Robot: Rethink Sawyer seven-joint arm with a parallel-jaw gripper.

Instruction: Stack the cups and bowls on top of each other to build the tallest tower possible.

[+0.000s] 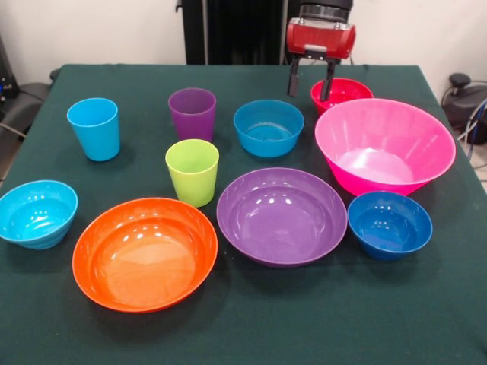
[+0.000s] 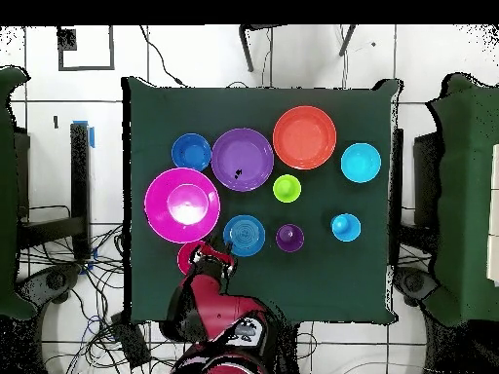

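All pieces stand apart on the green table [image 1: 251, 327]; nothing is stacked. The light blue cup [image 1: 93, 128], purple cup [image 1: 192, 112] and lime green cup [image 1: 192, 171] stand upright. The blue bowl [image 1: 268, 128] and red bowl [image 1: 346, 90] are at the far side. The big pink bowl [image 1: 384, 144] is beside the red bowl. The purple bowl [image 1: 281, 215], orange bowl [image 1: 144, 252], cyan bowl [image 1: 36, 213] and dark blue bowl [image 1: 389, 224] are nearer the camera. My gripper [image 1: 309, 96] is open and empty, its fingers above the table beside the red bowl. It also shows in the overhead view [image 2: 210, 255] by the red bowl [image 2: 187, 259].
The pink bowl [image 2: 182, 205] stands close to the red bowl and the gripper. The blue bowl [image 2: 244, 235] is just on the gripper's other side. Chairs and cables lie around the table's edges.
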